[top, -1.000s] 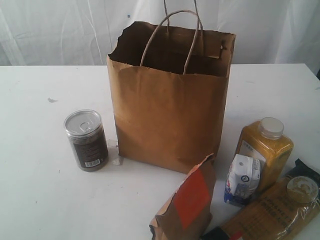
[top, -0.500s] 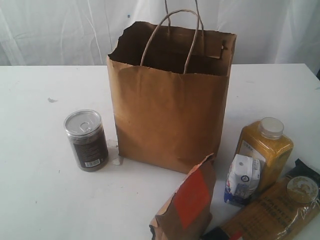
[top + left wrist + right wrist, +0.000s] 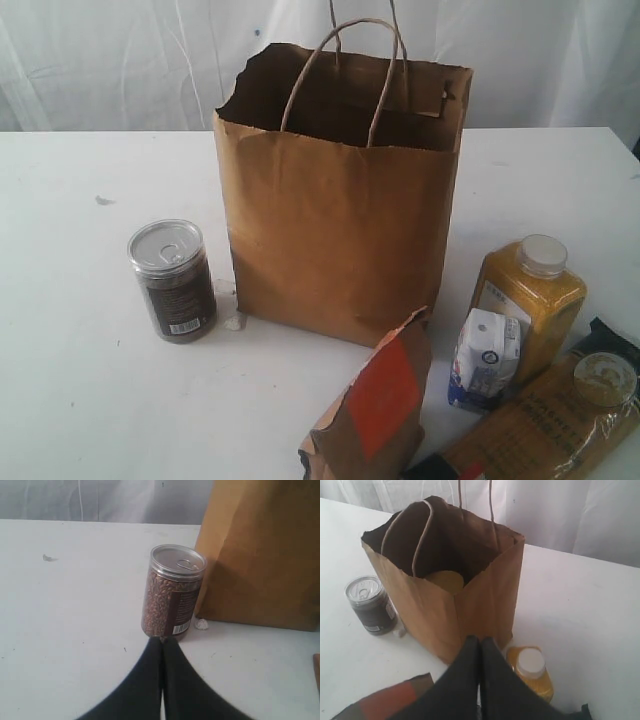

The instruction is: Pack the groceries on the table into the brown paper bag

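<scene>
The brown paper bag (image 3: 340, 200) stands open in the middle of the white table (image 3: 80, 400). In the right wrist view a round tan lid (image 3: 445, 581) shows inside the bag (image 3: 470, 600). Left of the bag stands the dark can (image 3: 172, 280). At the front right are the brown pouch (image 3: 375, 405), the white-blue carton (image 3: 487, 358), the yellow bottle (image 3: 528, 300) and the spaghetti packet (image 3: 545, 425). My left gripper (image 3: 162, 640) is shut and empty, its tips well back from the can (image 3: 172, 597). My right gripper (image 3: 480, 640) is shut and empty, high up and back from the bag and the bottle (image 3: 532, 672). Neither gripper shows in the exterior view.
A small white scrap (image 3: 235, 322) lies at the bag's base by the can. Part of a dark packet (image 3: 615, 335) sticks out behind the spaghetti at the right edge. A scuff (image 3: 104, 200) marks the table's far left. White curtains hang behind the table.
</scene>
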`<state>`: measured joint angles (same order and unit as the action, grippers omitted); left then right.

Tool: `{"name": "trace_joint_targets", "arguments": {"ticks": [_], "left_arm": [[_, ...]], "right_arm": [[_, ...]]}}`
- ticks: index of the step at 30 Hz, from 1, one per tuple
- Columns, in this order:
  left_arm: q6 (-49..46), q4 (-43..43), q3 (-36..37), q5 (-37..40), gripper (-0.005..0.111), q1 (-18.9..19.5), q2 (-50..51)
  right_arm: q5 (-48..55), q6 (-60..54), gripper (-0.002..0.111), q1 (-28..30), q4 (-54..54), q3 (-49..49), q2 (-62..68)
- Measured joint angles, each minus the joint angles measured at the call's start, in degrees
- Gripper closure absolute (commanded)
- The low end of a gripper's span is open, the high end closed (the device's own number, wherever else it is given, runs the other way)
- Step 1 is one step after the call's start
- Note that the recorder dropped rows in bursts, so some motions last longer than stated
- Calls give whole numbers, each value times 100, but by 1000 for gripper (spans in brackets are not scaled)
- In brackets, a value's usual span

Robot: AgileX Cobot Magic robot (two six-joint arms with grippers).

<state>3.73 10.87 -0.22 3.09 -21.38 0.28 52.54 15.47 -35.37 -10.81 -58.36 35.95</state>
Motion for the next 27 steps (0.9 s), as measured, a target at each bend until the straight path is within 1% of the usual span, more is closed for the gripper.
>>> {"name": "trace_joint_targets", "arguments": {"ticks": [10, 27], "left_arm": [[0, 0, 0, 0, 107, 0, 0], [0, 0, 0, 0, 107, 0, 0]], "right_arm": [[-22, 250, 108, 0, 50, 1238, -1014], [-80, 295, 108, 0, 686, 2586, -1184]]}}
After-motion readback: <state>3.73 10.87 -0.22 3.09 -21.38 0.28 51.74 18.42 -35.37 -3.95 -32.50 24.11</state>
